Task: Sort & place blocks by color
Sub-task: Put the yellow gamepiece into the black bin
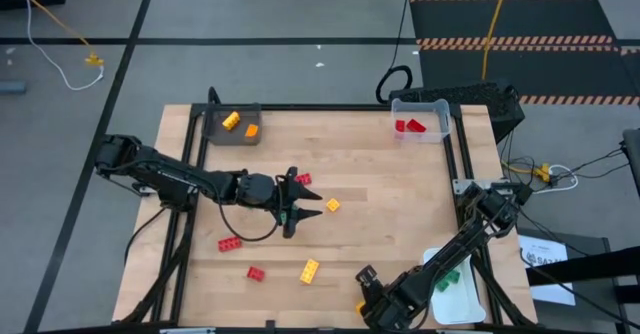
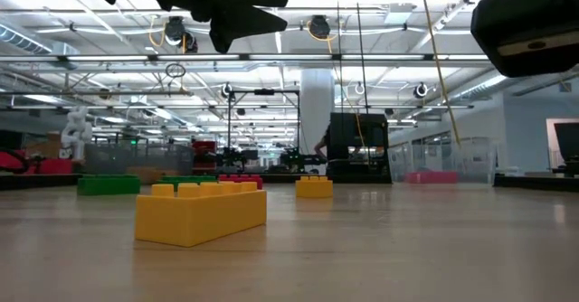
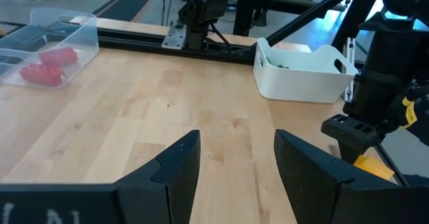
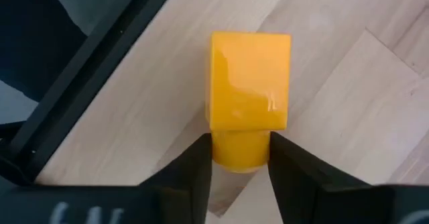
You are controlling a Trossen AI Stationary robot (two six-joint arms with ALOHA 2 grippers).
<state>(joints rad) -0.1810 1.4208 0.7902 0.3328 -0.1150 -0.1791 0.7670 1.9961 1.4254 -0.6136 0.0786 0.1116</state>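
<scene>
Blocks sit in many spots on the wooden worktop (image 1: pixel 390 194). Two orange-yellow blocks (image 1: pixel 239 124) lie in the dark grey tray (image 1: pixel 212 129) at the far left corner. Two red blocks (image 1: pixel 408 126) lie in the clear tray (image 1: pixel 436 108) at the far right corner. Green blocks (image 1: pixel 447 279) lie in the white tray (image 1: pixel 470 304) at the near right edge.

Out on the wood, a small yellow block (image 1: pixel 332 205) sits near the middle, and a small red block (image 1: pixel 304 179) is just past it. A long red block (image 1: pixel 230 243), a little red block (image 1: pixel 256 273) and a long yellow block (image 1: pixel 310 270) lie closer to the near edge.

The left tool (image 1: pixel 305 203) hangs near the middle of the worktop, beside the small yellow block. Its two dark fingers (image 3: pixel 175 170) are spread apart with bare wood between them, and they hold nothing.

The right tool (image 1: pixel 368 279) is low at the near edge, next to the white tray. In its own wrist view, its fingers (image 4: pixel 194 163) are closing in on both sides of the round stud of a yellow block (image 4: pixel 251 83), not yet pinching it. That block is on the wood beside the dark frame of the worktop.
</scene>
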